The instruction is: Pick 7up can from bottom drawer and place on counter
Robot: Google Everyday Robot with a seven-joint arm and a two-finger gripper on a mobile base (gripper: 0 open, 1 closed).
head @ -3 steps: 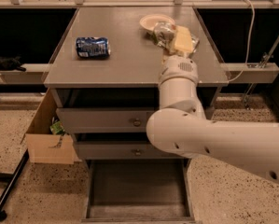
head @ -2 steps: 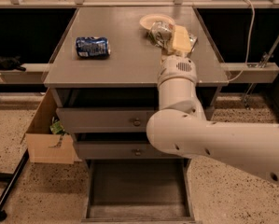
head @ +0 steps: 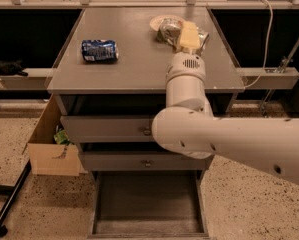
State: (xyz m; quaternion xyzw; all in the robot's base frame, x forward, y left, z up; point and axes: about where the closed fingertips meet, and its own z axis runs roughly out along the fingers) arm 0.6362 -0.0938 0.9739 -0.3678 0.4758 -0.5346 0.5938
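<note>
My gripper [head: 187,35] is out over the back right of the counter [head: 139,66], at the end of my white arm. Its pale fingers [head: 188,34] are shut on the 7up can [head: 168,32], a dented silvery can that shows on both sides of them. The can is above or on the counter top; I cannot tell which. Below, the bottom drawer [head: 146,204] is pulled open, and its flat grey floor has nothing on it.
A blue and white can [head: 99,50] lies on its side at the counter's left. A white plate [head: 162,20] sits at the back behind the 7up can. Two knob-fronted drawers [head: 114,129] are closed. An open cardboard box [head: 51,151] stands left of the cabinet.
The gripper and the can in it have shifted slightly further back and left over the counter. Nothing else has moved.
</note>
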